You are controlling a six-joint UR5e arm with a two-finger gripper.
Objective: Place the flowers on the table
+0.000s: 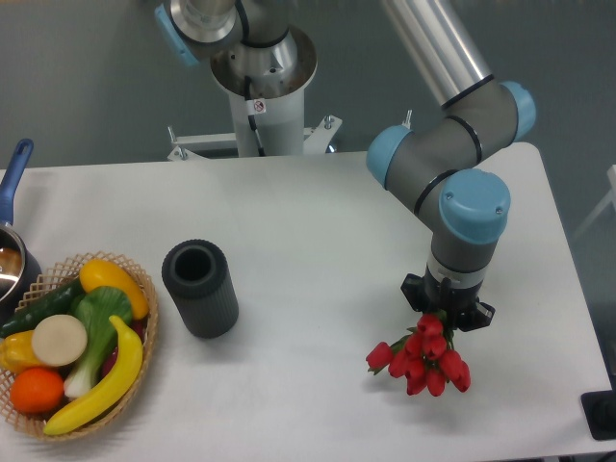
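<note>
The flowers, a small bunch of red tulip buds, stick out toward the front from under my gripper at the right side of the white table. The stems run up into the gripper and are hidden by it. The gripper points straight down and appears shut on the stems; its fingertips are covered by the wrist and the buds. The buds hang low, at or just above the tabletop; I cannot tell whether they touch it.
A dark grey ribbed cylindrical vase stands left of centre. A wicker basket with fruit and vegetables sits at the front left. A pot with a blue handle is at the left edge. The robot base stands behind the table.
</note>
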